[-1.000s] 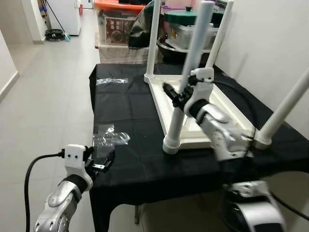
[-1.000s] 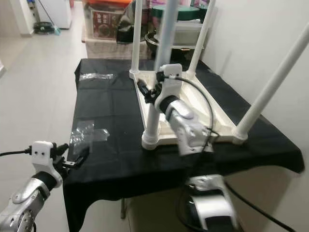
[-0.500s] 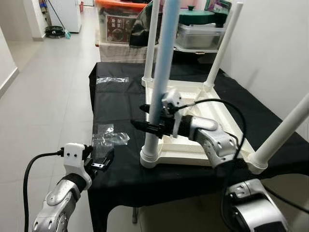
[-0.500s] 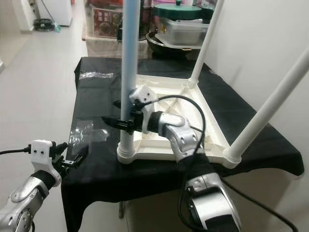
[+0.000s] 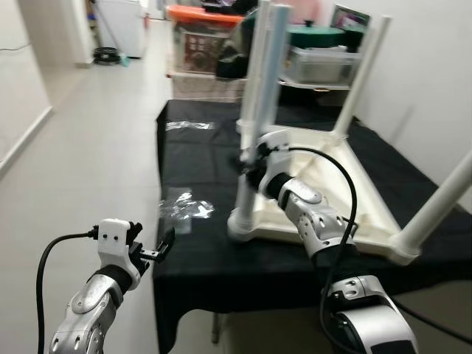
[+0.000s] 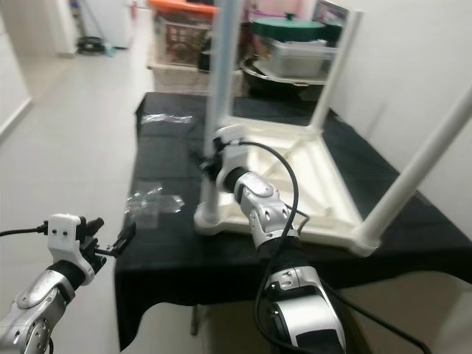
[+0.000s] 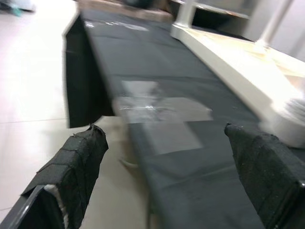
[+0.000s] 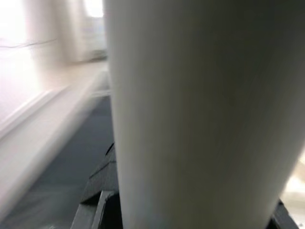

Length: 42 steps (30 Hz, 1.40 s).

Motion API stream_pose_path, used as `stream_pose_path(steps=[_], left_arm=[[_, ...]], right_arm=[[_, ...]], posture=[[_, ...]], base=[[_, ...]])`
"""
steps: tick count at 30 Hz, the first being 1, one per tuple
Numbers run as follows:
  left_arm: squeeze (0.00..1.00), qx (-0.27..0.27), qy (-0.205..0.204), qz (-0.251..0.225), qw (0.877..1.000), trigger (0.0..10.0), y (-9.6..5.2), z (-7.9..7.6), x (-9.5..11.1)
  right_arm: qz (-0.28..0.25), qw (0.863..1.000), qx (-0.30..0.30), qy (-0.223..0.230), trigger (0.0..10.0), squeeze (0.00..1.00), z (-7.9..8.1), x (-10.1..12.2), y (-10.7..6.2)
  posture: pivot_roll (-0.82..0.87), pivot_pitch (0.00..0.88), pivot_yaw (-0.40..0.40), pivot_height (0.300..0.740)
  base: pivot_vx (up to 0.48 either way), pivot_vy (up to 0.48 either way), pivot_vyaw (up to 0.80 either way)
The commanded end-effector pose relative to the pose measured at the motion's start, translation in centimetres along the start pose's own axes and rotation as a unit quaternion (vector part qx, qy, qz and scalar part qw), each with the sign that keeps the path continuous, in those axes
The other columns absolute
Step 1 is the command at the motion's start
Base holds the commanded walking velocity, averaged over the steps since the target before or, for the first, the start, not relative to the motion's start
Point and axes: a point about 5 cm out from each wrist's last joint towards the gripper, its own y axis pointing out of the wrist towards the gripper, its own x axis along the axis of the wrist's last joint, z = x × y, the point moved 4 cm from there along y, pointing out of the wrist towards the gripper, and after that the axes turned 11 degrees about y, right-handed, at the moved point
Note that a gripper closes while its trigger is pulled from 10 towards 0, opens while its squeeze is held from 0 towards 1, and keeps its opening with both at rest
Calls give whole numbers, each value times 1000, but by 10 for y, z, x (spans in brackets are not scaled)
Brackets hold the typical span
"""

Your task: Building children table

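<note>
Upturned children's table [image 5: 324,195] lying top-down on the black-draped counter [image 5: 199,254], all four legs seated. Right pincer [image 5: 249,158] clamped round the near-left leg [image 5: 258,110], probably tightening. Left pincer [image 5: 158,249] spread wide, idle off the counter's near-left corner. Remaining: final snugging, flipping upright.

The right pincer [image 5: 249,158] sits blurred at the right side of the near table leg [image 5: 254,133], so its fingers cannot be made out. That leg runs off the top edge of the head views, and in the right wrist view it is a pale blur pressed close against the lens. Another leg [image 5: 442,203] is cut by the right edge. Beyond the left pincer [image 7: 162,157], the clear plastic wrap [image 7: 157,102] on the black-draped surface [image 7: 143,62] is smeared by blur.
</note>
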Motion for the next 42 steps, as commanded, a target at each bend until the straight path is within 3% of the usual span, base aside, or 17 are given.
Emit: stream_pose_path(steps=[1, 5, 6, 7, 13, 14, 16, 19, 26, 31, 33, 34, 35, 36, 39, 40, 42], left_arm=[[0, -6, 1, 6, 1000, 10000, 1, -4, -4], [0, -6, 0, 6, 1000, 10000, 1, -4, -4], [0, -9, 3, 8, 1000, 10000, 1, -3, -4], [0, -10, 4, 8, 1000, 10000, 1, -2, -4], [0, -9, 4, 5, 1000, 10000, 3, -1, -1], [0, -9, 4, 4, 1000, 10000, 3, -1, -1], [0, -8, 3, 4, 1000, 10000, 2, -1, -2], [0, -8, 3, 3, 1000, 10000, 4, -3, -2], [0, -7, 6, 3, 1000, 10000, 4, -3, -1], [0, -3, 9, 1, 1000, 10000, 3, 0, 1], [0, -1, 8, 2, 1000, 10000, 1, 1, 0], [0, -1, 8, 3, 1000, 10000, 1, 1, -1], [0, -1, 8, 3, 1000, 10000, 1, 1, -1], [0, -1, 8, 4, 1000, 10000, 0, 1, -1], [0, -3, 9, 5, 1000, 10000, 0, 1, -1], [0, -3, 9, 5, 1000, 10000, 0, 1, -1], [0, -5, 8, 6, 1000, 10000, 1, 0, -1]], right_arm=[[31, 990, -138, -19, 0, 0, -45, -22, -15], [27, 990, -137, -12, 0, 0, -37, -23, -23], [23, 998, -54, -5, 10000, 0, 2, -22, -30], [12, 1000, -17, 2, 10000, 1000, 17, -16, -32], [-14, 995, 98, 12, 10000, 918, 47, 12, -22], [-18, 978, 206, 11, 10000, 0, 65, 20, -19], [-14, 940, 341, 4, 10000, 0, 82, 26, -26], [39, 872, 487, -23, 10000, 0, 77, 14, -48], [78, 852, 515, -49, 10000, 0, 71, 3, -42], [104, 825, 551, -74, 10000, 0, 99, -21, -45], [106, 837, 533, -61, 8667, 0, 103, -27, -41], [102, 851, 512, -47, 3647, 0, 102, -27, -37], [102, 851, 512, -47, 3647, 0, 102, -27, -37], [101, 865, 490, -32, 0, 0, 99, -28, -32], [81, 940, 328, -40, 0, 0, 71, -32, -8], [81, 940, 328, -40, 0, 0, 71, -32, -8], [62, 987, 136, -62, 0, 0, 30, -31, 4]], posture=[[56, 0, -105, 740], [55, 0, -99, 740], [49, 0, -93, 740], [50, 0, -93, 740], [54, 0, -99, 740], [52, 0, -100, 740], [51, 0, -100, 740], [61, 0, -107, 740], [72, 0, -114, 740], [88, 0, -120, 740], [89, 0, -118, 740], [89, 0, -118, 740], [89, 0, -118, 740], [82, 0, -114, 740], [73, 0, -104, 740], [73, 0, -104, 740], [63, 0, -94, 740]], base=[[0, 0, 0], [0, 0, 0], [0, 0, 0], [0, 0, 0], [0, 0, 0], [0, 0, 0], [0, 0, 0], [0, 0, 0], [0, 0, 0], [0, 0, 0], [0, 0, 0], [0, 0, 0], [0, 0, 0], [0, 0, 0], [0, 0, 0], [0, 0, 0], [0, 0, 0]])
